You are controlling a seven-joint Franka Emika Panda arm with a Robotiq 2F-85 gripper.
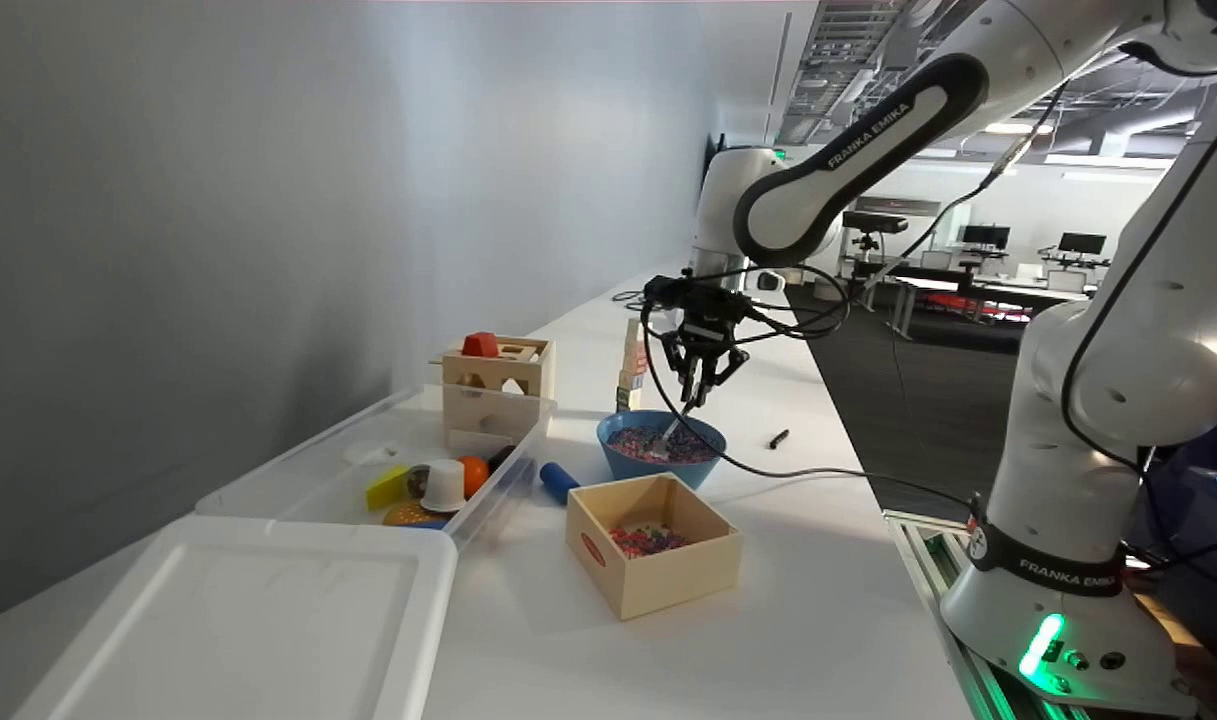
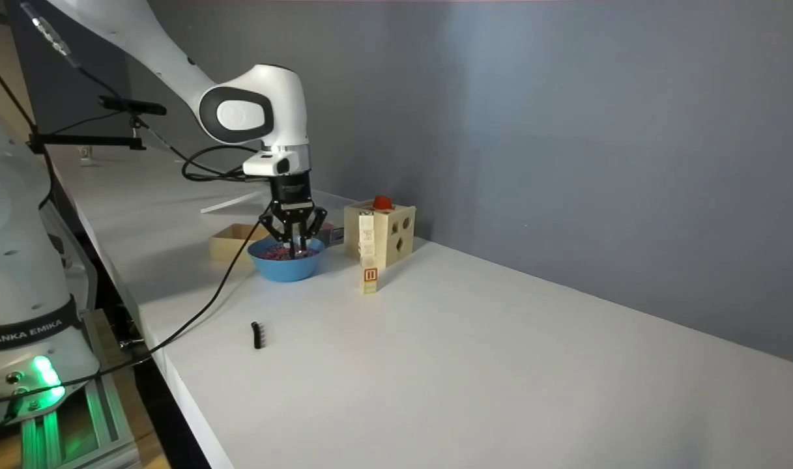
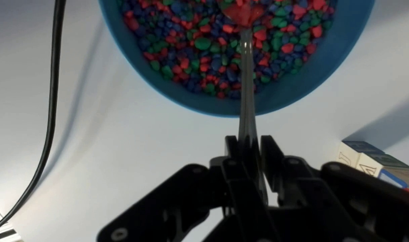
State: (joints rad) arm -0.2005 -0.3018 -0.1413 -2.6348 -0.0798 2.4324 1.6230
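My gripper (image 3: 247, 143) is shut on the handle of a shiny spoon (image 3: 247, 77), and the handle runs back between the black fingers. The spoon slopes into a blue bowl (image 3: 191, 102), and its head lies at the small red, green and blue pebbles (image 3: 204, 43), partly lost among their colours. In both exterior views the gripper (image 1: 696, 395) (image 2: 297, 251) is above the bowl (image 1: 628, 465) (image 2: 285, 268). The spoon (image 1: 671, 430) also shows in an exterior view. A wooden box (image 1: 683, 578) with similar pebbles stands near the bowl.
A stack of letter blocks (image 2: 368, 254) stands close to the bowl. A wooden shape box (image 1: 533, 375) with a red piece, a clear bin (image 1: 298, 490) of toys, a white lid (image 1: 268, 610) and a blue cylinder (image 1: 558, 480) are nearby. A black cable (image 3: 53, 101) passes the bowl.
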